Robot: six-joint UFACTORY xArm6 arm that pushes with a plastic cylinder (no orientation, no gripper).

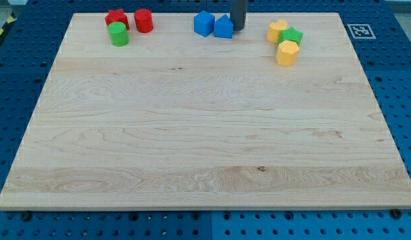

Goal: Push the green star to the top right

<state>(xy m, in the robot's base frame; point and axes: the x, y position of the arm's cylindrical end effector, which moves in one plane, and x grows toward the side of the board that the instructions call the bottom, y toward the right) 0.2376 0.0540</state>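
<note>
The green star (291, 35) lies near the view's top right, wedged between two yellow blocks: a rounded one (277, 29) at its upper left and a hexagonal one (287, 53) just below it. My rod comes down at the view's top centre, and my tip (238, 28) rests on the board just right of a blue triangular block (223, 27). The tip is well to the left of the green star, with a gap between them.
A second blue block (203, 23) sits left of the triangular one. At the view's top left are a red star-like block (116, 18), a red cylinder (143, 21) and a green cylinder (118, 34). A fiducial marker (359, 31) is at the board's top right corner.
</note>
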